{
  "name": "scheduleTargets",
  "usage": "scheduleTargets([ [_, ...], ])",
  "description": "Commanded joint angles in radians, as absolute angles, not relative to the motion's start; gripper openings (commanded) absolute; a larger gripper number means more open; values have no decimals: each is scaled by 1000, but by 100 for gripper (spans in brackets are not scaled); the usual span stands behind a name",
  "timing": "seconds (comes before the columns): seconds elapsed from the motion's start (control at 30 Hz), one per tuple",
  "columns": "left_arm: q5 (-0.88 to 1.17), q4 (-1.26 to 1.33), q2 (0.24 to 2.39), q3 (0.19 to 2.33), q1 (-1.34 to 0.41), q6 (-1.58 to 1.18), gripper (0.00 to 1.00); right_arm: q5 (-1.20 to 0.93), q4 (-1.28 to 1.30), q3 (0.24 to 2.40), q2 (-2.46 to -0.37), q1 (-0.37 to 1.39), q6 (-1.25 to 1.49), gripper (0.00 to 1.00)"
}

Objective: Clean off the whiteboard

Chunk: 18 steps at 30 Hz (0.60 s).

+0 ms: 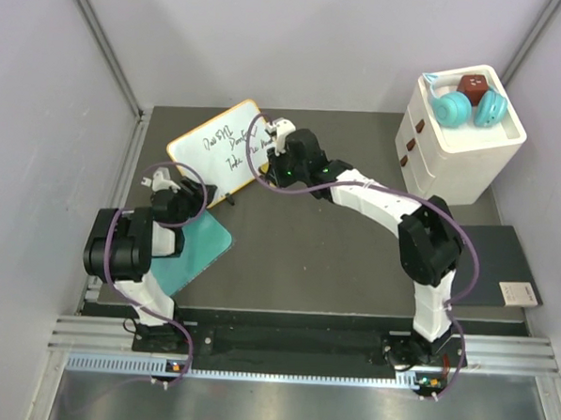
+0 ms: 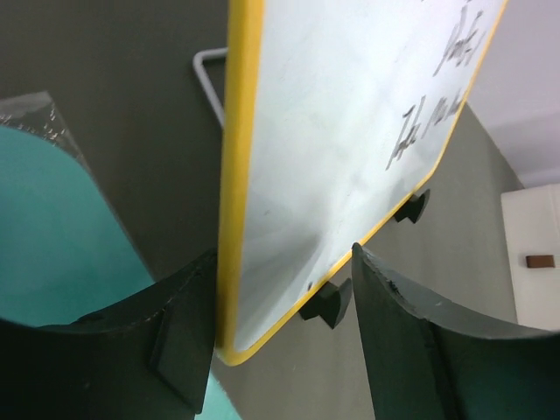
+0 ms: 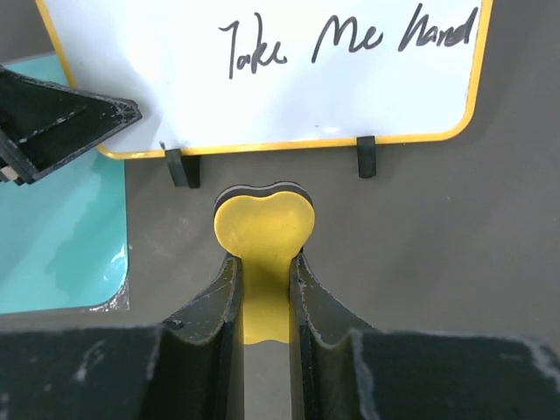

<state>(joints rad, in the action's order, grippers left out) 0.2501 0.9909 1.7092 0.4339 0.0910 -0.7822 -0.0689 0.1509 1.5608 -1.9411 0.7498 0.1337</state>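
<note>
Yellow-rimmed whiteboard (image 2: 332, 131) looks light, stiff, slick; left gripper (image 2: 282, 258) straddles its corner rim, jaws apart; right gripper (image 3: 262, 258) clamps the eraser (image 3: 262, 219).

Bright, even light from above; shadows soft. Left wrist view: whiteboard (image 2: 332, 157) close and slightly blurred. Right wrist view: faint sheen on mat (image 3: 52, 236).

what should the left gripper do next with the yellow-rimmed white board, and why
Probably close the left gripper on the corner of the small white yellow-rimmed whiteboard: the rim sits between its open fingers, one not touching. That would steady the board for the yellow heart-shaped eraser in the right gripper; black handwriting is on it.
</note>
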Motion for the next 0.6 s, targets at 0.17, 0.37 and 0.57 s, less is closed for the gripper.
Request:
scheduleTargets([
  [0.17,235,1164,1695,396,97,-782,54,-55,88,1762,-2127,749,195,0],
  [0.37,199,1013,1652,411,97,-769,45,-28,60,1831,-2195,749,227,0],
  [0.57,190,822,1623,449,97,-819,40,-40,35,1878,-2223,747,238,0],
])
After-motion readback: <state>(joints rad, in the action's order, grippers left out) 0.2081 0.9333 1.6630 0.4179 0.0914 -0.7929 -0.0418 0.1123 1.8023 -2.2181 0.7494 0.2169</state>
